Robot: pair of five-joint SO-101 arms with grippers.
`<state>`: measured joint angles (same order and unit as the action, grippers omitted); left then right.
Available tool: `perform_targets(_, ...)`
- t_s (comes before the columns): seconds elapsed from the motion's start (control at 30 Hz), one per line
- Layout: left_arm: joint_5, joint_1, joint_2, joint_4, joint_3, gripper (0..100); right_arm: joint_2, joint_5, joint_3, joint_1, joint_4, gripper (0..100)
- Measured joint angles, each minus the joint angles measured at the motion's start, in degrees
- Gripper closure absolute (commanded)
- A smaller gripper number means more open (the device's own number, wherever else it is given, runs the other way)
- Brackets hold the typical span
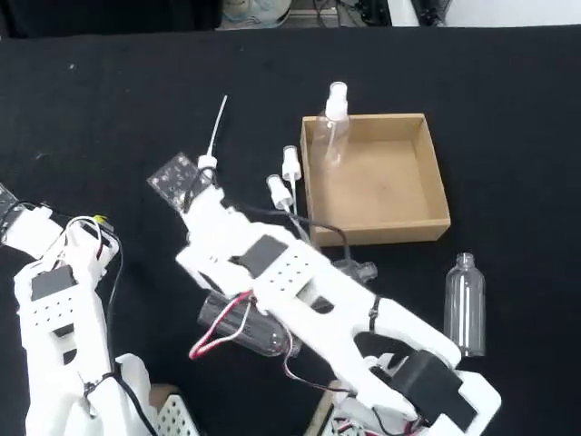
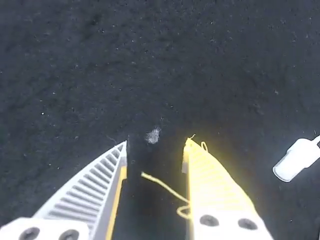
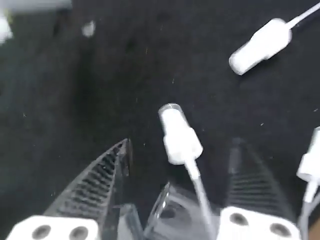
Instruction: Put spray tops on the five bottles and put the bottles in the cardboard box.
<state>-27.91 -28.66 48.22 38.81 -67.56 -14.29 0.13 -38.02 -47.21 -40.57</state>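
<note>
My right gripper stands open over the black cloth with a white spray top lying between its dark fingers, touching neither. In the high view this gripper is left of the cardboard box, beside a spray top with a long tube. Two more spray tops lie close to the box's left wall. One capped clear bottle leans in the box's far left corner. My left gripper is open over bare cloth, at the left.
An uncapped bottle is right of the right arm. Another bottle lies under that arm, and a third peeks out beside it. A loose spray top lies off to one side of my left gripper.
</note>
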Motion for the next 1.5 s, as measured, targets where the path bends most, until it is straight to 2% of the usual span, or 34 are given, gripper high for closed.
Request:
perform_targets(0.13, 0.0, 0.0, 0.0, 0.0, 0.0, 82, -3.3, 0.1, 6.3, 0.0, -12.8, 68.1)
perform_targets(0.3, 0.0, 0.0, 0.0, 0.0, 0.0, 82, -12.9, 0.2, 12.2, 2.5, -31.3, 79.5)
perform_targets(0.5, 0.0, 0.0, 0.0, 0.0, 0.0, 82, -25.1, 7.3, 13.5, 15.7, -47.4, 79.9)
perform_targets(0.63, 0.0, 0.0, 0.0, 0.0, 0.0, 82, -32.2, 15.7, 13.5, 30.4, -57.3, 80.0)
perform_targets(0.87, 0.0, 0.0, 0.0, 0.0, 0.0, 82, -33.4, 29.9, 9.9, 65.1, -57.1, 80.0)
perform_targets(1.0, 0.0, 0.0, 0.0, 0.0, 0.0, 82, -28.7, 32.7, 6.3, 77.1, -53.5, 80.0)
perform_targets(1.1, 0.0, 0.0, 0.0, 0.0, 0.0, 82, -25.8, 34.1, 6.2, 82.3, -50.9, 78.9)
perform_targets(1.2, 0.0, 0.0, 0.0, 0.0, 0.0, 82, -23.3, 34.5, 5.8, 85.2, -48.8, 73.4)
perform_targets(1.5, 0.0, 0.0, 0.0, 0.0, 0.0, 82, -11.7, 40.8, -0.6, 87.2, -39.2, 74.6)
